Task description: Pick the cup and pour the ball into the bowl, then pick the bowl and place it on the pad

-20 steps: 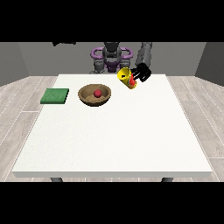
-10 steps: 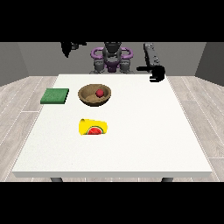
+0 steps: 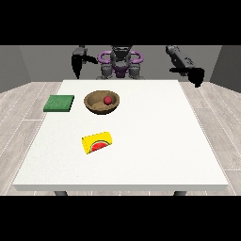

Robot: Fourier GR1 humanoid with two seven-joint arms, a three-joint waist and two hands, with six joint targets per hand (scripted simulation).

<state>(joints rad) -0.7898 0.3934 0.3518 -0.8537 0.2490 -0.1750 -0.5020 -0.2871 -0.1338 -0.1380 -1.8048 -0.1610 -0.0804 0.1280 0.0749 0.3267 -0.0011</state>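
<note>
A yellow cup [image 3: 97,142] with a watermelon print lies on its side on the white table [image 3: 155,136], in front of the bowl. The brown wooden bowl [image 3: 101,102] stands upright and holds the red ball [image 3: 108,100]. A green pad [image 3: 59,103] lies flat to the bowl's left. The hand at the view's right [image 3: 195,74] hangs in the air beyond the table's right edge and holds nothing. The hand at the view's left [image 3: 77,61] is raised above the table's far left corner, also holding nothing. How the fingers of either hand lie is not plain.
The robot's torso [image 3: 120,62] stands behind the far edge of the table. Grey plank floor surrounds the table on both sides.
The cup left the hand at the view's right and now lies on the table; the ball is in the bowl. That hand swung right, off the table. The other hand came down.
</note>
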